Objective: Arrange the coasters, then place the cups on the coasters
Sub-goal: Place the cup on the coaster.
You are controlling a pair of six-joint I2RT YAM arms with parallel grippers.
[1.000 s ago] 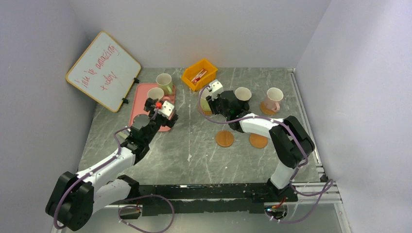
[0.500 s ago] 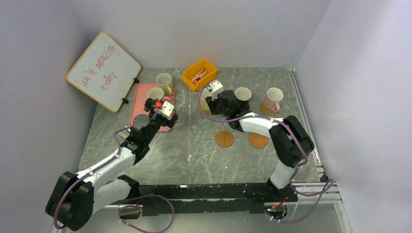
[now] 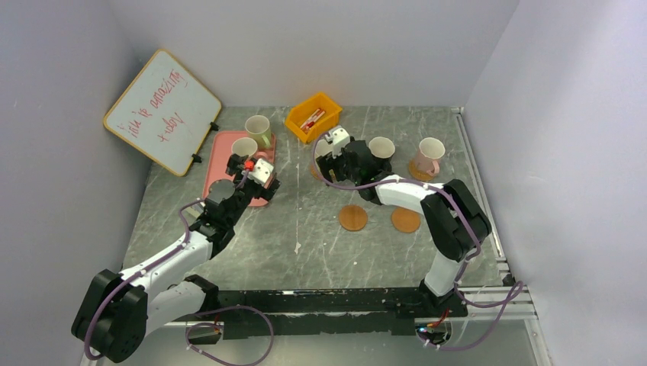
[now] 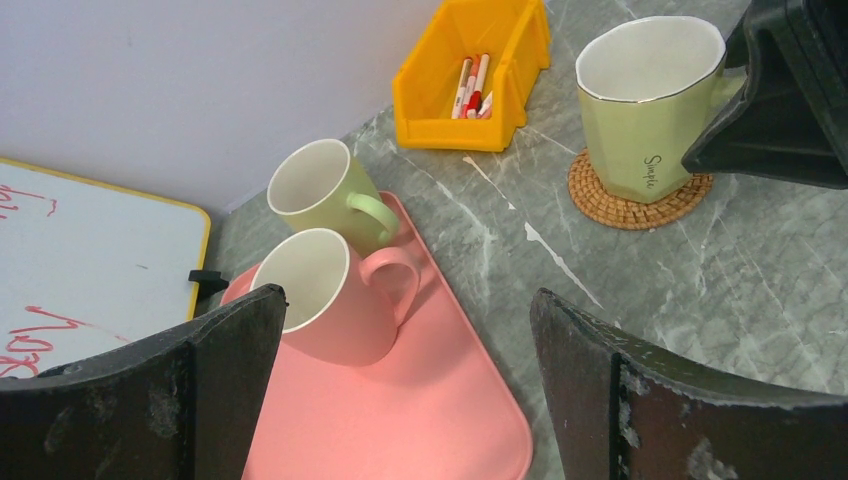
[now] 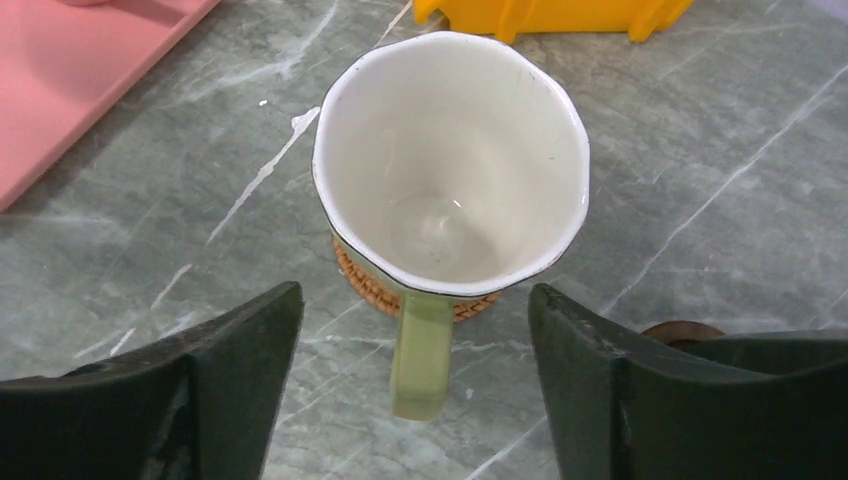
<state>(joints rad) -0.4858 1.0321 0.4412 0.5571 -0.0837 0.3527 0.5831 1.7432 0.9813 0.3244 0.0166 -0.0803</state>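
Right gripper (image 5: 415, 300) spread apart over last second and let go of green mug (image 5: 450, 170). Mug stood upright on woven coaster (image 5: 365, 285), handle between jaws, untouched. Placement judged done. Left gripper (image 4: 405, 300) wide open, empty, above pink tray (image 4: 400, 420). Pink mug (image 4: 330, 300) on tray, likely next.

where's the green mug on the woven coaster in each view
top external: green mug back centre, just in front of the yellow bin, partly hidden.
left wrist: green mug upper right.
right wrist: green mug centre, seen from above.
shared landmark: yellow bin.
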